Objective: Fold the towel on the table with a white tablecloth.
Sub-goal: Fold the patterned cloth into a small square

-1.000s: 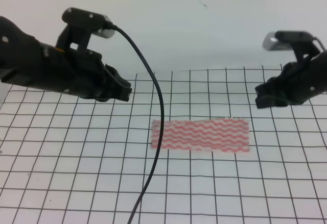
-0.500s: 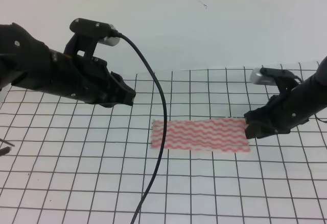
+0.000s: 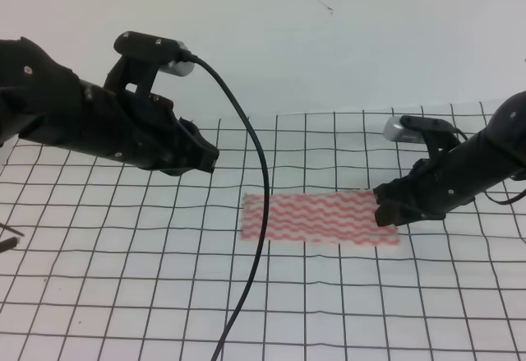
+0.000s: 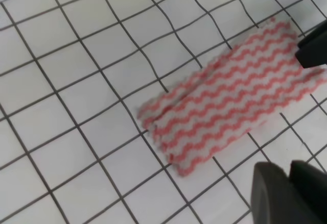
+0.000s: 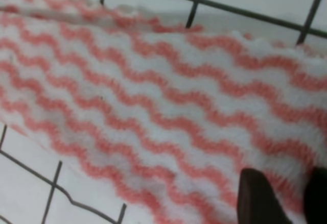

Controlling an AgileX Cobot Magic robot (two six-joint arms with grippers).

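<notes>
From overhead, the towel [image 3: 322, 218] lies flat near the middle of the table [image 3: 123, 295], already a long narrow strip with its long axis running left to right. The right gripper [image 3: 386, 210] is down at the strip's right end, touching it or just above; I can't tell from here whether its jaws have closed. The left gripper [image 3: 204, 152] hangs in the air, up and to the left of the strip, well apart from it, and its jaw state I cannot tell either. So the right arm is plainly nearer, and the cloth stretches away from it toward the left. The left wrist view shows the towel [image 4: 232, 101] lying diagonally, clear of that claw. In the right wrist view the stripes [image 5: 138, 91] fill the frame, with dark fingertips [image 5: 260, 201] over the cloth, a gap showing between them. No containers anywhere.
</notes>
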